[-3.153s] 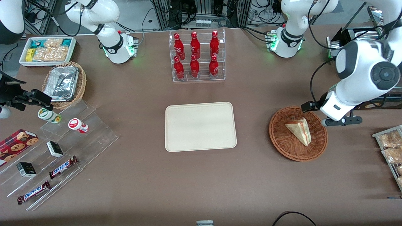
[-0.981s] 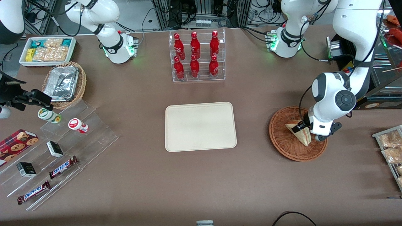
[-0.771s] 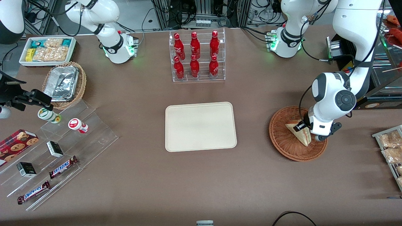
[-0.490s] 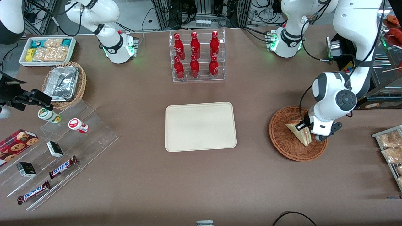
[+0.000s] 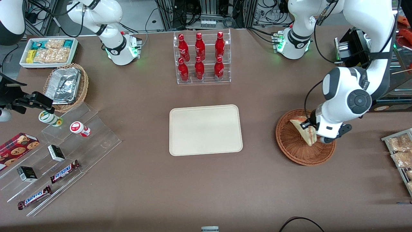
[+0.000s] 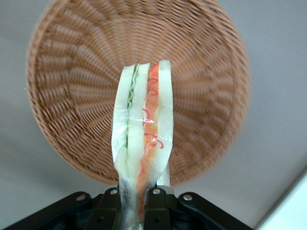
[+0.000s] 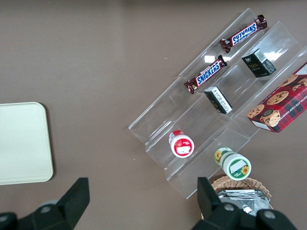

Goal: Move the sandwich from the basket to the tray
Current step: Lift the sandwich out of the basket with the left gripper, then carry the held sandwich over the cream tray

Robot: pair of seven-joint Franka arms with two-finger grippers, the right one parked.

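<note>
My left gripper (image 5: 311, 132) is shut on the sandwich (image 5: 303, 131), a clear-wrapped wedge of pale bread, and holds it a little above the reddish-brown wicker basket (image 5: 291, 148). In the left wrist view the sandwich (image 6: 143, 129) hangs between my fingers (image 6: 156, 201), its green, white and red filling edge showing, with the basket (image 6: 72, 81) below it. The cream-beige tray (image 5: 205, 129) lies empty at the table's middle, toward the parked arm's end from the basket. A corner of the tray also shows in the right wrist view (image 7: 21, 141).
A clear rack of red bottles (image 5: 201, 58) stands farther from the front camera than the tray. A wire rack of snack packets (image 5: 400, 151) lies beside the basket at the working arm's end. Clear stepped shelves with snacks (image 5: 58, 154) and a tan foil-container basket (image 5: 66, 86) lie at the parked arm's end.
My gripper came down into the basket and shut on the sandwich. In the last half second it has risen, lifting the sandwich off the basket floor.
</note>
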